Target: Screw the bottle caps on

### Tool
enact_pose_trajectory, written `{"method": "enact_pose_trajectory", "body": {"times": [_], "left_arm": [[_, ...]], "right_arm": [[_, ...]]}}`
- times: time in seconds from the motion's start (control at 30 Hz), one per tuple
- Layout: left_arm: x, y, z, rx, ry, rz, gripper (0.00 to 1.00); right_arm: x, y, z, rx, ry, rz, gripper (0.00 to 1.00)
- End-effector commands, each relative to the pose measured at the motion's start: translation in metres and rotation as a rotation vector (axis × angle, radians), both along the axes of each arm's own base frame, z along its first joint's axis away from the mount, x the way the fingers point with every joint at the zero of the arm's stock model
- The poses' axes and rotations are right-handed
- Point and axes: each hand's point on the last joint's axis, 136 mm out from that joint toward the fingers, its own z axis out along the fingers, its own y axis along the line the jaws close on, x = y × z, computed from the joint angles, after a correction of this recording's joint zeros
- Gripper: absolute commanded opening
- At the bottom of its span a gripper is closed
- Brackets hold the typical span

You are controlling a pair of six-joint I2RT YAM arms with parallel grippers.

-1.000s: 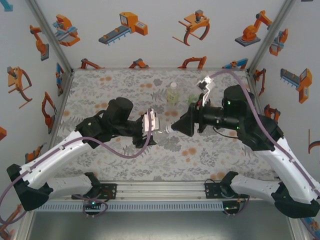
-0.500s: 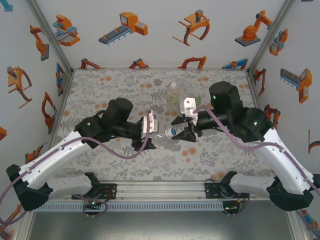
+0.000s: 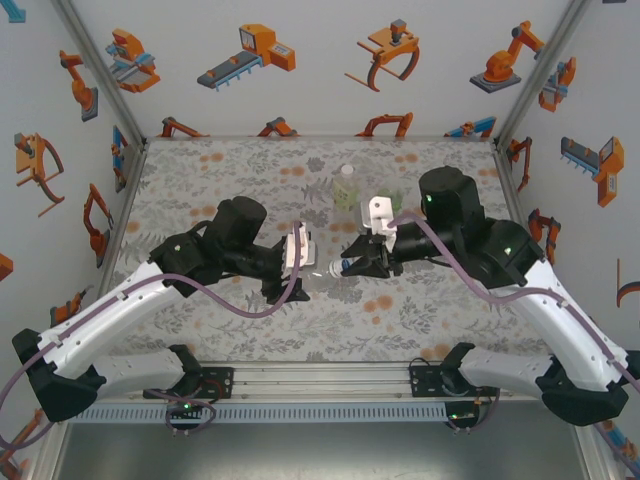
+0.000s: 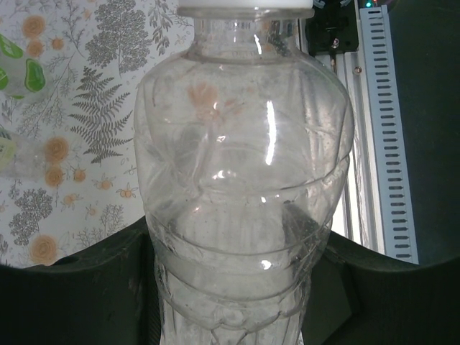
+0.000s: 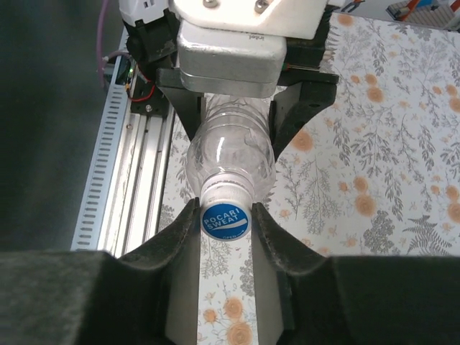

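The blue cap (image 5: 226, 220) sat on the neck of a clear bottle (image 4: 244, 201) held level above the middle of the mat (image 3: 220, 180). The closed fingers of the right gripper (image 3: 348, 265) pinched it, that arm reaching in from 4 o'clock. The left gripper (image 3: 300, 270), reaching from 8 o'clock, clamped the bottle's body, and a second bottle (image 3: 346, 186) stood at 12 o'clock.

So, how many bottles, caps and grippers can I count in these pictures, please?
Bottles: 3 (clear bottle, held; pale-labelled bottle at the back; green bottle near it, partly seen)
Caps: 1 (blue-topped cap on the clear bottle; the other bottles' tops are too small to tell)
Grippers: 2 (left gripper, right gripper)
Total: 6
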Motion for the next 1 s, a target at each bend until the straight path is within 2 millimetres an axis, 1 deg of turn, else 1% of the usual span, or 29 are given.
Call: {"method": "enact_pose_trajectory", "body": {"times": [0.0, 0.1, 0.17, 0.23, 0.27, 0.33, 0.4, 0.47, 0.53, 0.63, 0.67, 0.77, 0.9, 0.97], "left_arm": [[0.000, -0.003, 0.029, -0.085, -0.060, -0.008, 0.00], [0.008, -0.001, 0.028, -0.079, -0.090, 0.035, 0.00], [0.017, 0.000, 0.027, -0.074, -0.116, 0.081, 0.00], [0.025, 0.000, 0.026, -0.071, -0.139, 0.120, 0.00], [0.028, 0.000, 0.026, -0.072, -0.149, 0.133, 0.00], [0.030, 0.000, 0.026, -0.074, -0.157, 0.137, 0.00], [0.028, -0.002, 0.026, -0.077, -0.153, 0.123, 0.00], [0.025, -0.003, 0.024, -0.079, -0.141, 0.107, 0.00], [0.022, -0.004, 0.023, -0.082, -0.129, 0.090, 0.00], [0.017, -0.004, 0.024, -0.089, -0.115, 0.066, 0.00], [0.015, -0.004, 0.025, -0.091, -0.110, 0.060, 0.00], [0.008, -0.003, 0.028, -0.101, -0.096, 0.033, 0.00], [-0.001, -0.003, 0.029, -0.113, -0.063, -0.008, 0.00], [-0.005, -0.005, 0.029, -0.119, -0.046, -0.028, 0.00]], "right_arm": [[0.006, 0.004, 0.003, 0.027, 0.141, -0.090, 0.20], [0.023, 0.003, 0.000, 0.050, 0.331, -0.258, 0.13], [0.040, -0.001, -0.006, 0.077, 0.522, -0.437, 0.07], [0.057, -0.011, -0.016, 0.101, 0.712, -0.627, 0.04], [0.061, -0.014, -0.020, 0.116, 0.813, -0.693, 0.05], [0.064, -0.016, -0.024, 0.147, 0.965, -0.763, 0.16], [0.066, -0.019, -0.024, 0.165, 1.041, -0.809, 0.21], [0.067, -0.021, -0.018, 0.171, 1.034, -0.822, 0.28], [0.068, -0.024, -0.012, 0.166, 0.980, -0.824, 0.35], [0.069, -0.026, -0.013, 0.145, 0.930, -0.827, 0.40], [0.068, -0.024, -0.012, 0.138, 0.921, -0.810, 0.42], [0.057, -0.017, -0.004, 0.120, 0.813, -0.686, 0.45], [0.034, -0.017, 0.012, 0.117, 0.494, -0.468, 0.54], [0.019, -0.016, 0.015, 0.101, 0.320, -0.336, 0.57]]}}
